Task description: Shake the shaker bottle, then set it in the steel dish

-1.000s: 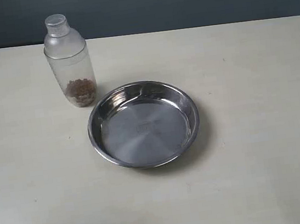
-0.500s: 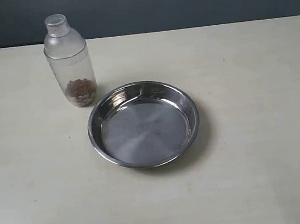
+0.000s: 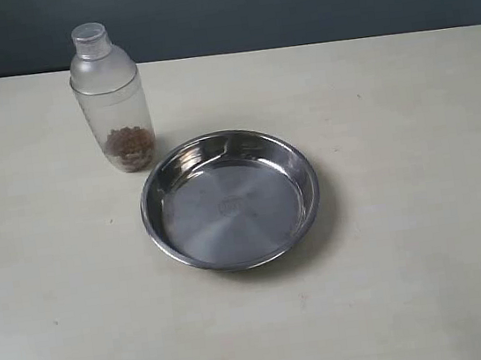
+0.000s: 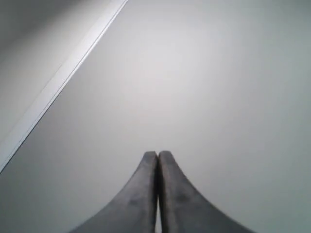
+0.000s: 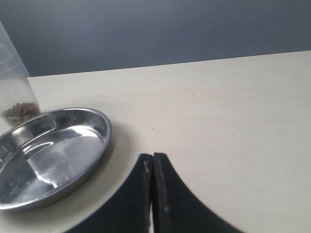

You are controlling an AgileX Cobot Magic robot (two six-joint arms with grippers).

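Observation:
The shaker bottle stands upright on the table, frosted clear plastic with brown granules at its bottom. Just to its right and nearer lies the empty steel dish; the two stand close, and whether they touch I cannot tell. In the right wrist view the dish and the bottle's lower part show beyond my right gripper, which is shut and empty over bare table. My left gripper is shut and empty, facing only a plain grey surface. Neither gripper appears in the exterior view.
The pale table runs back to an edge against a dark blue-grey wall. A pale strip crosses the left wrist view diagonally.

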